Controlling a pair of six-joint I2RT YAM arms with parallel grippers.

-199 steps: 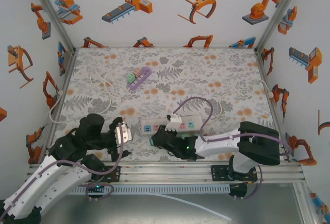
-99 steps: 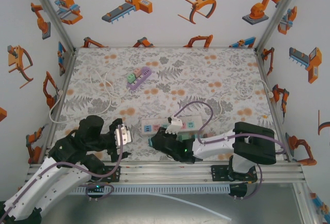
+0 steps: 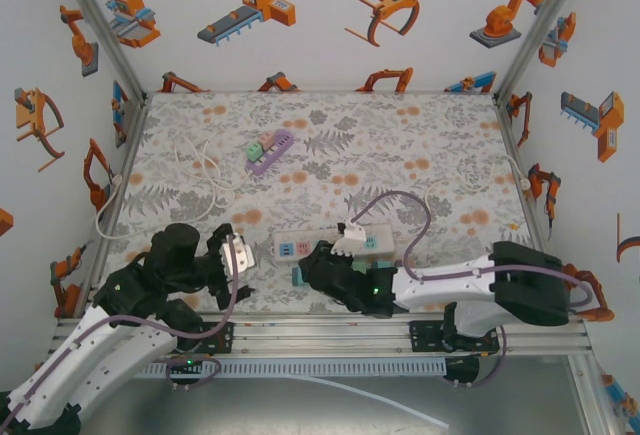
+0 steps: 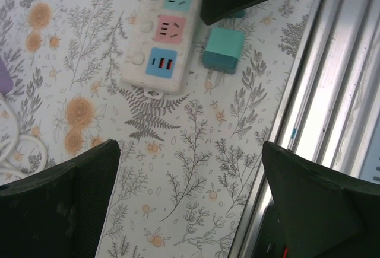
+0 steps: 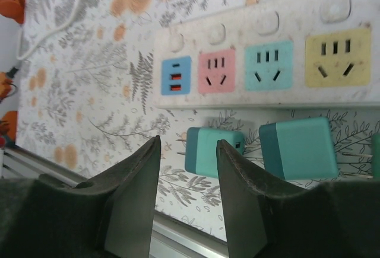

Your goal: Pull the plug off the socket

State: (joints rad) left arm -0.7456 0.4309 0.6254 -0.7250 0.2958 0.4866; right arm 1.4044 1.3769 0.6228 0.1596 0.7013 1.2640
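Note:
The white power strip [image 5: 267, 62] lies flat near the table's front; its blue, pink, teal and yellow sockets are all empty. A small teal plug [image 5: 211, 150] lies on the cloth just in front of the strip, prongs pointing left, free of any socket. Beside it lies a second teal plug [image 5: 297, 148]. My right gripper [image 5: 189, 169] is open and low over the table, and the small plug sits just beyond its fingertips, not between them. The left wrist view shows the strip [image 4: 163, 32] and the plug [image 4: 222, 50]. My left gripper [image 4: 190, 198] is open over bare cloth, left of the strip [image 3: 335, 243].
A purple power strip [image 3: 268, 150] with plugs in it lies at the back centre. A white cable [image 3: 200, 170] loops along the left side. The metal rail [image 4: 320, 92] of the table's front edge runs close in front of both grippers.
My right arm's elbow has swung to the right and its wrist has shifted slightly right along the strip. The left arm has barely moved.

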